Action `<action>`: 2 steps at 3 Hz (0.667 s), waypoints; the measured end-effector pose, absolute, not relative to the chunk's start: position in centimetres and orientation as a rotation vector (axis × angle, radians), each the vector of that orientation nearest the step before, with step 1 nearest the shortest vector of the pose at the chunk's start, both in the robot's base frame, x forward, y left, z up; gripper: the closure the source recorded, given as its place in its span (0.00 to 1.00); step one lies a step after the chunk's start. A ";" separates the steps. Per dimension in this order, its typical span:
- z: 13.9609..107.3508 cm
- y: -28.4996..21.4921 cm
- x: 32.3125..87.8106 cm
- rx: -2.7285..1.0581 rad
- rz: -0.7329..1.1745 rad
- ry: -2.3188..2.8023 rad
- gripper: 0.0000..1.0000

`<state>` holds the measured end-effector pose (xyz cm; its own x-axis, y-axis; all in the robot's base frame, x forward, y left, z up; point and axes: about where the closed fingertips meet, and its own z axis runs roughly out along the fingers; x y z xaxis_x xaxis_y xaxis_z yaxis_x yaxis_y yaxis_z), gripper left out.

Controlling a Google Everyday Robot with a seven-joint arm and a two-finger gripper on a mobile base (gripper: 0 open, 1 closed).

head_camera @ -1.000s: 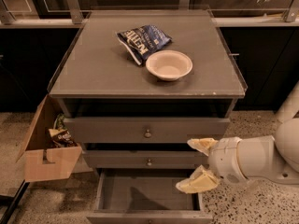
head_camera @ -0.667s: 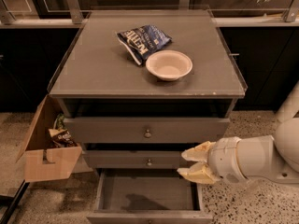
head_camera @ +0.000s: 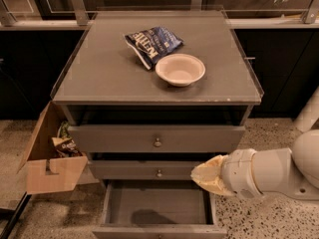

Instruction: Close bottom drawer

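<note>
The bottom drawer (head_camera: 158, 231) of the grey-brown cabinet stands pulled far out towards the camera. Its empty inside (head_camera: 157, 203) shows, and its front runs along the lower edge of the view. My gripper (head_camera: 205, 176) reaches in from the right on a white arm (head_camera: 269, 172). It hangs above the drawer's right rear corner, in front of the right end of the middle drawer (head_camera: 149, 170). Its cream fingers are pressed together with nothing between them. They do not touch the bottom drawer's front.
The top drawer (head_camera: 157, 138) is slightly out. A blue chip bag (head_camera: 152, 43) and a white bowl (head_camera: 180, 69) sit on the cabinet top (head_camera: 99, 68). An open cardboard box (head_camera: 50, 158) with wrappers stands at the cabinet's left. Dark cabinets line the back.
The gripper's fingers were spread apart one second ago and have closed together. The gripper has stayed beside the right end of the middle drawer. The drawer has not moved.
</note>
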<state>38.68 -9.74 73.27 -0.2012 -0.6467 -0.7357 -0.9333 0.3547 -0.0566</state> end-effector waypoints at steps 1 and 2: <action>71.1 -10.2 38.3 -1.333 0.578 1.941 1.00; 66.5 -11.2 37.8 -1.265 0.644 1.961 1.00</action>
